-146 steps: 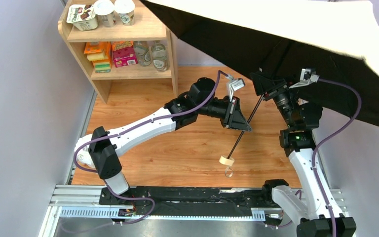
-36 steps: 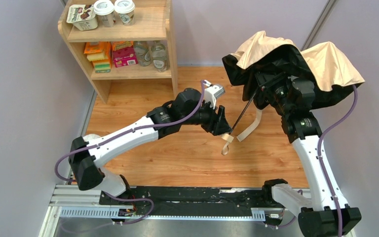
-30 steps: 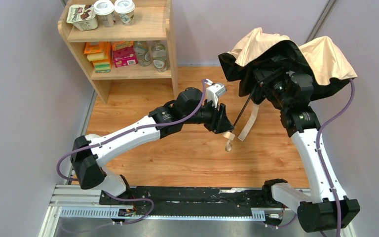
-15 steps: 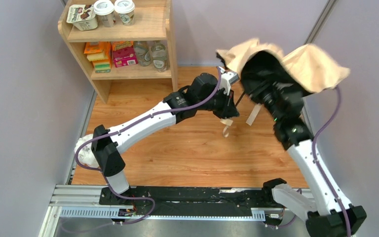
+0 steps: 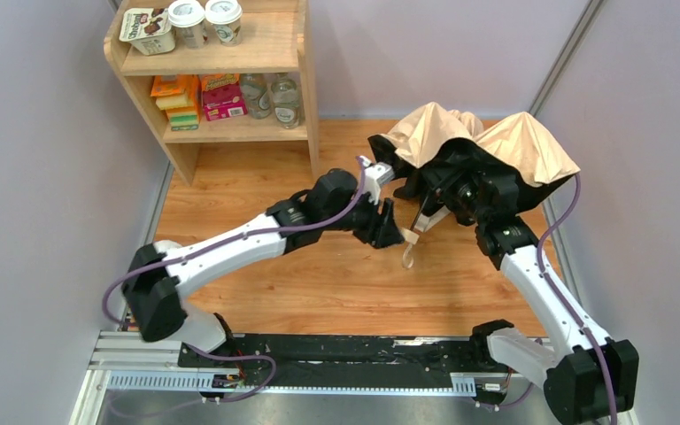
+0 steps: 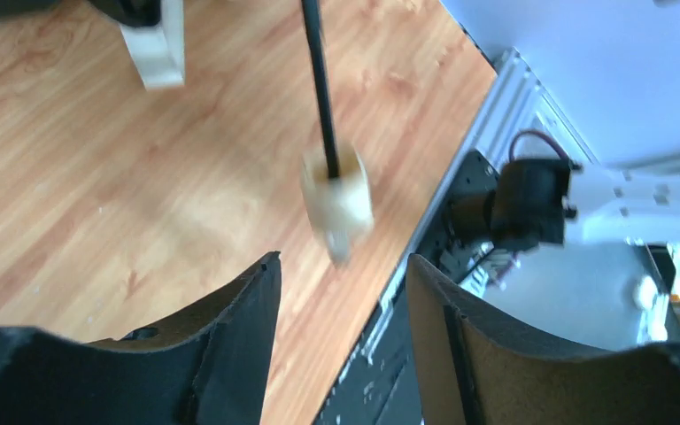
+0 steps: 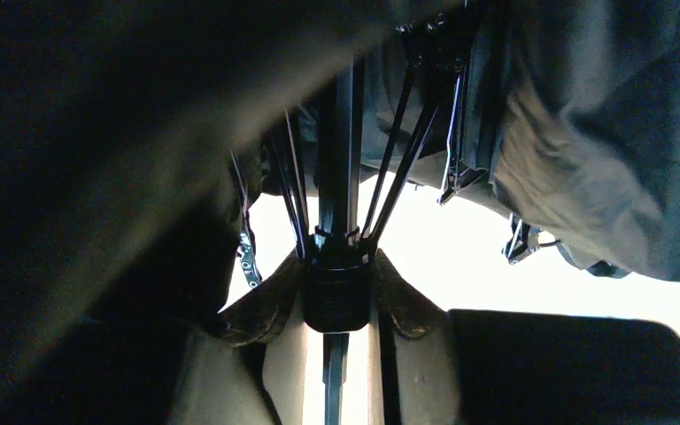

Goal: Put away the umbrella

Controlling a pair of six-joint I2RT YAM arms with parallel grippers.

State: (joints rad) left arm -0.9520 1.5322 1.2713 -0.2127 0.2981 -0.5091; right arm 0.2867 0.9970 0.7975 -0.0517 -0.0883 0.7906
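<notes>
At the far left stands the wooden shelf (image 5: 305,84), holding cups on top and boxes and bottles below, well apart from my work. My left arm reaches from the near left across the worktop (image 5: 319,283) toward the middle. My left pincer (image 6: 341,263) is released: the two fingers (image 6: 239,310) stand apart with nothing between them. The wooden handle (image 6: 336,195) sits just beyond the gap, blurred in the wrist view and untouched by either finger. From above, the left pincer (image 5: 390,230) lies just left of that handle (image 5: 410,236), with a small loop (image 5: 407,258) dangling under it.

From the handle the thin black shaft (image 6: 319,80) slants up and away to the far right. A pale strap (image 6: 155,49) hangs beside it.

The umbrella (image 5: 513,142) itself is at the far right of the worktop. Its beige canopy is half collapsed, with the black lining showing at the edges, and it is draped over my right wrist.

Under that fabric my right pincer (image 7: 336,301) is clenched on the umbrella. Its pads (image 7: 261,314) press either side of the black collar (image 7: 336,283) where the ribs gather round the shaft. Dark folds fill much of that view.
</notes>
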